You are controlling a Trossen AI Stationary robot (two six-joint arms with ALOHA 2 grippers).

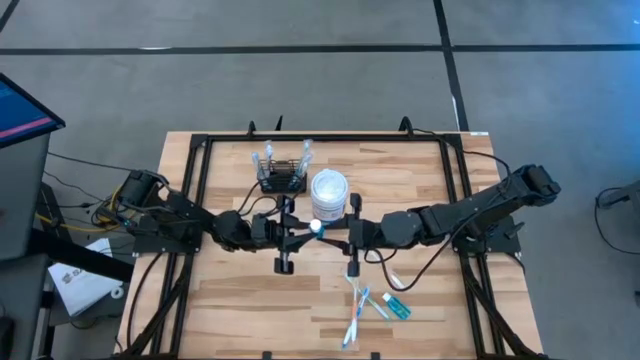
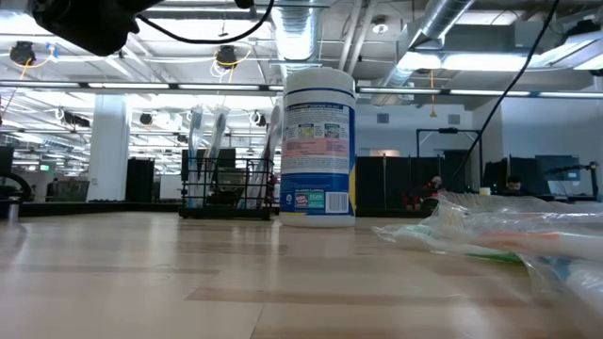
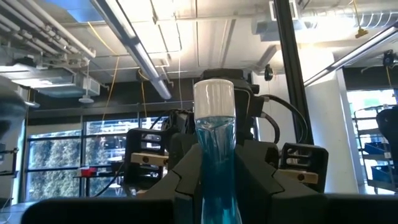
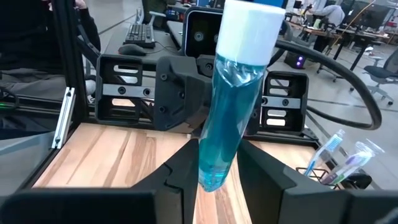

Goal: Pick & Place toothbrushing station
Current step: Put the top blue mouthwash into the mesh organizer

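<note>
**Overhead, both arms meet on one blue tube**

Overhead, a pale wooden table [image 1: 240, 300] with a black frame stands on grey floor. From table height the room behind is an open hall with bright strip lights, white ducts and dark partitions.

At the table's far middle sits the toothbrushing station [image 1: 281, 178], a low, boxy rack of black wire mesh. In the low view it shows thin vertical bars, and clear-wrapped brushes stand upright in it. Just beside it, on its right in the high view, is one round white tub [image 1: 329, 190] with a printed label.

Nearer the front edge lies a small scatter of packaged toothbrushes [image 1: 358, 308] and one teal tube [image 1: 398, 305]; the exact number of brushes I cannot tell.

Two arms reach inward and meet in front of the tub. The left gripper [image 1: 290, 237] and the right gripper [image 1: 345, 236] both clamp narrowly on a single blue tube with a white cap [image 4: 231, 93], both below the cap; each wrist view shows that tube squeezed between its own dark fingers [image 4: 180, 174], with the other gripper behind it.
</note>
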